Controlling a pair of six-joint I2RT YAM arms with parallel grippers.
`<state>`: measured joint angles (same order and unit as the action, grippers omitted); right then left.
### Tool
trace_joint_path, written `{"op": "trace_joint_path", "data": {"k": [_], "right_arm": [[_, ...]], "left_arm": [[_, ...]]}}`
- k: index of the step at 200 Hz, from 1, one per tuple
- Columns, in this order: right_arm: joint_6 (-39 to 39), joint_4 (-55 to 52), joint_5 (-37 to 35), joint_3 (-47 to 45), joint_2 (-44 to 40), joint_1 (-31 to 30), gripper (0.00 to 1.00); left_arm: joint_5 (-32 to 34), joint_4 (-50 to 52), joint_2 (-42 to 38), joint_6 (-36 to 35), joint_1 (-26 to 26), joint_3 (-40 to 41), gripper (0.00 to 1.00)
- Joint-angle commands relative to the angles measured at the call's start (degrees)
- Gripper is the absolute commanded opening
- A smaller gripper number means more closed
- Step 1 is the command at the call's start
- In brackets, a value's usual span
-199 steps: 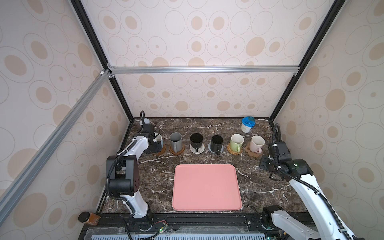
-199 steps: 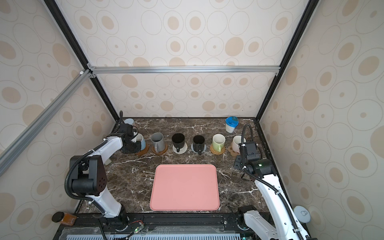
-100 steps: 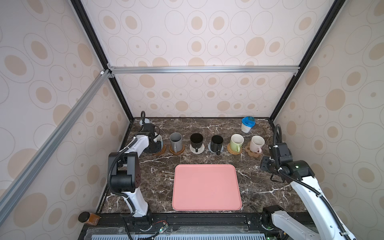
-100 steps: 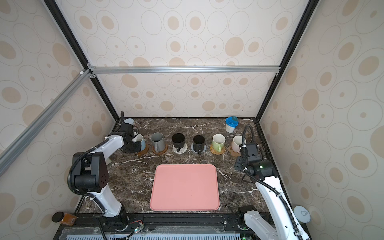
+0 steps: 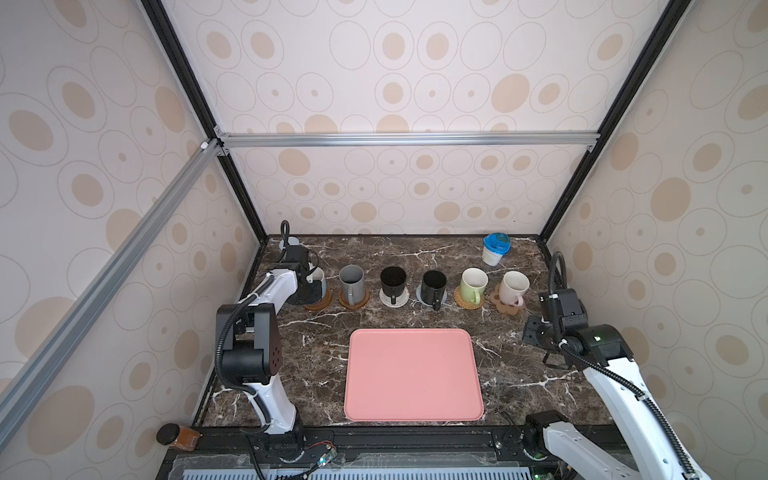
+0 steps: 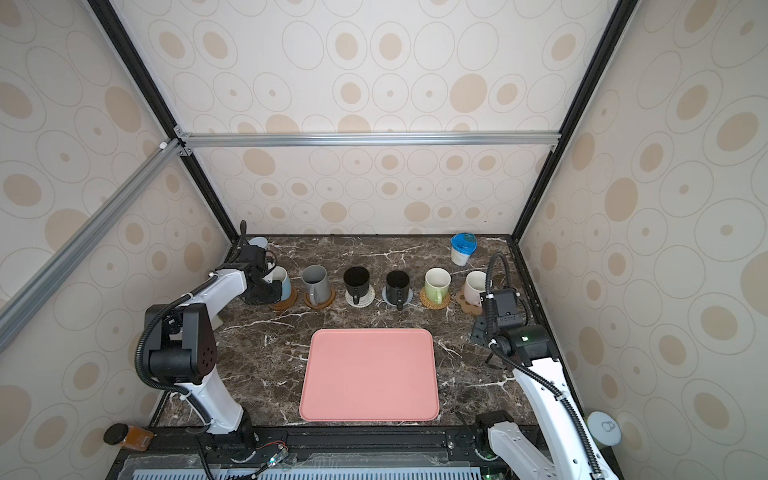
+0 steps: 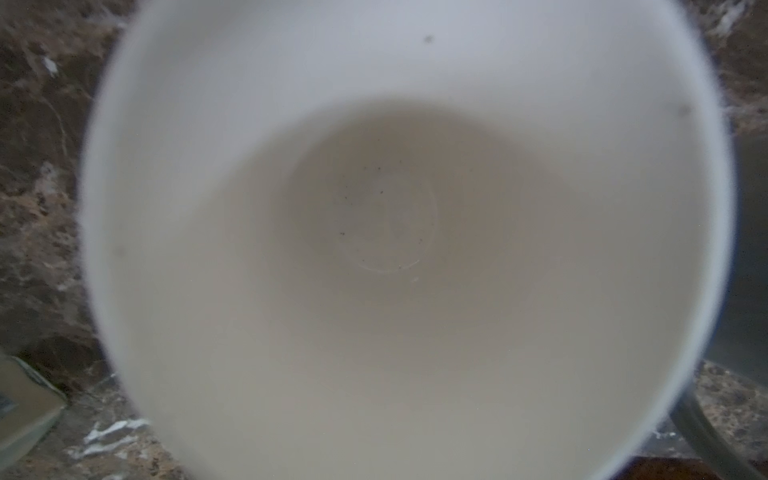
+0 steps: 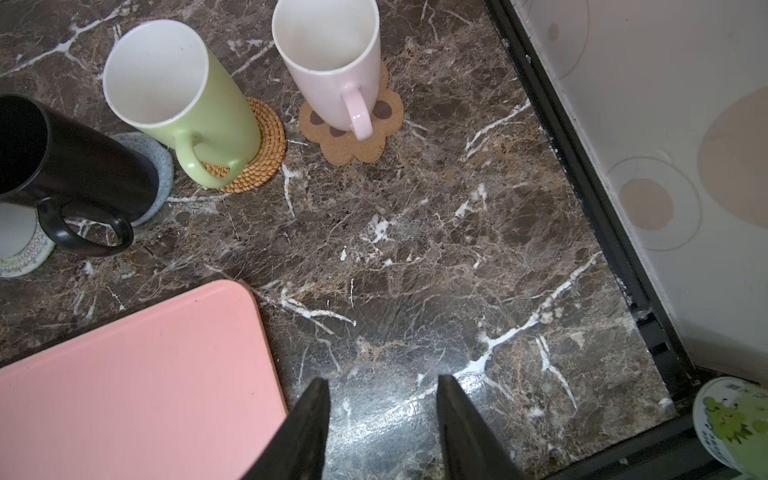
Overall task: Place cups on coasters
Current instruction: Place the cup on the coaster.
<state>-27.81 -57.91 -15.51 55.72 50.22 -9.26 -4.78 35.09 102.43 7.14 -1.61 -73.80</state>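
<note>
I am holding my left claw (image 6: 262, 289) at the blue mug (image 6: 284, 281); the mug is standing, as a second ago, on the end wooden coaster (image 6: 286, 305); whether the jaws are gripping or letting go, I cannot tell; my right claw (image 8: 383, 380) is hanging open and empty, edging back; the placing appears complete, so only my withdrawal is remaining.

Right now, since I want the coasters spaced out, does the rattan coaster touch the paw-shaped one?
Apart. The right wrist view shows bare table between the rattan coaster and the paw-shaped coaster.
</note>
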Motion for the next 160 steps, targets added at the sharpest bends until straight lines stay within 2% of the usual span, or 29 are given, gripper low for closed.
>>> {"op": "trace_joint_path", "data": {"k": [1, 90, 138, 160], "right_arm": [[0.01, -2.05, -1.54, -0.53, -0.89, 0.44, 0.46], [-0.47, -2.91, -1.81, -0.28, -1.79, 0.42, 0.46], [-0.65, -2.91, -1.48, -0.31, -1.88, 0.42, 0.46], [-0.61, -2.98, -1.41, -0.39, -2.0, 0.45, 0.46]], "left_arm": [[0.36, 0.07, 0.54, -0.68, -0.58, -2.18, 0.33], [-2.22, -1.35, -4.28, 0.97, -0.57, 0.66, 0.45], [-2.46, -2.28, -6.97, 1.83, -0.54, 2.44, 0.44], [-1.91, -2.13, -6.79, 1.82, -0.52, 2.66, 0.38]]}}
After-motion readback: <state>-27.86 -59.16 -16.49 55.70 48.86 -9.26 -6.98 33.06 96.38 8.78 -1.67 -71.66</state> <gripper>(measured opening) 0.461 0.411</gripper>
